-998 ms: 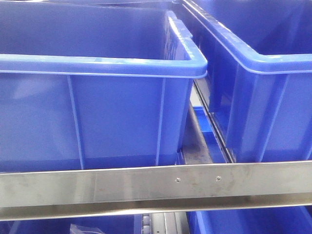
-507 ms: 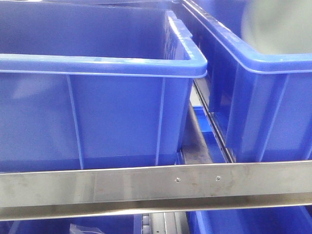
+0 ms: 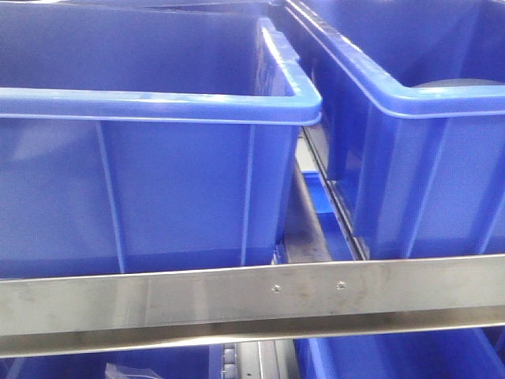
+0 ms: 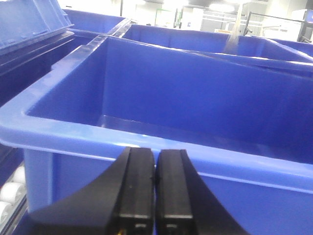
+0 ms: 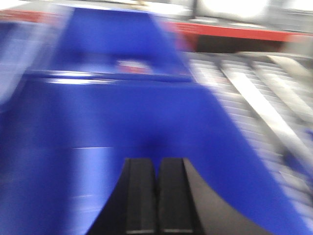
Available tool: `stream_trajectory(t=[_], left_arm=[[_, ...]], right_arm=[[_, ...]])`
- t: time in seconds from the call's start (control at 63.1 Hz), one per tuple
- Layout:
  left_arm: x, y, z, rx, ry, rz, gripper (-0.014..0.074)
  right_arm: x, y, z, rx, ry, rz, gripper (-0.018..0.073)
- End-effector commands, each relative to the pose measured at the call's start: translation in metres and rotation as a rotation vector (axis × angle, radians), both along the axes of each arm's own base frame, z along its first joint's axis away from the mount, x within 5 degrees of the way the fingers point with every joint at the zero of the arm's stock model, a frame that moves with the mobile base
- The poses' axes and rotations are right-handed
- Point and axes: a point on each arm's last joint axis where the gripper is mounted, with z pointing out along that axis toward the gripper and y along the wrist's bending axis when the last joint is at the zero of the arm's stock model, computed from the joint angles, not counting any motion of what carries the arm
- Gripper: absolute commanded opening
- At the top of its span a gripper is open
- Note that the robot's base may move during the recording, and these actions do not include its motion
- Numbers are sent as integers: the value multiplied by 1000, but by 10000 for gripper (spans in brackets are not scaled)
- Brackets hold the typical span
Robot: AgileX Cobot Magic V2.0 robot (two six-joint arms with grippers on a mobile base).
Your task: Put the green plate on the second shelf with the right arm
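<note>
A dull grey-green curved edge (image 3: 459, 82) shows just above the front rim of the right blue bin (image 3: 426, 103). It may be the green plate lying inside that bin; I cannot tell. Neither wrist view shows the plate. My right gripper (image 5: 157, 161) is shut and empty, and its view is blurred as it faces the wall of a blue bin (image 5: 122, 122). My left gripper (image 4: 156, 152) is shut and empty, just in front of the near rim of a blue bin (image 4: 73, 132). Neither gripper shows in the front view.
A large blue bin (image 3: 158, 106) stands at the left beside the right one, with a narrow gap between them. A steel shelf rail (image 3: 237, 300) runs across the front. More blue bins sit below it. Grey roller tracks (image 5: 254, 83) lie to the right of the right gripper.
A pale blur at the top right half a second ago is gone; a grey-green edge now sits low in the right bin. The whole front view has shifted slightly left.
</note>
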Motion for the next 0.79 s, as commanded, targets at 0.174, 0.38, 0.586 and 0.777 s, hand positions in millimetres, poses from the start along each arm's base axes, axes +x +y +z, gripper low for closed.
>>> stream_trajectory(t=[0.174,0.38,0.586,0.777], left_arm=[[0,0,-6,-8,-55,3,130],[0,0,-6,-8,-55,3,130],[0,0,-6,-8,-55,3,130],[0,0,-6,-8,-55,3,130]], right_arm=[[-37,20,8,-44,-69,393,49],[-53,31,-1,-37,-50,582,49],[-52,30,-2,-71,-54,573,49],[-50,18,-5,132,-7,429,49]])
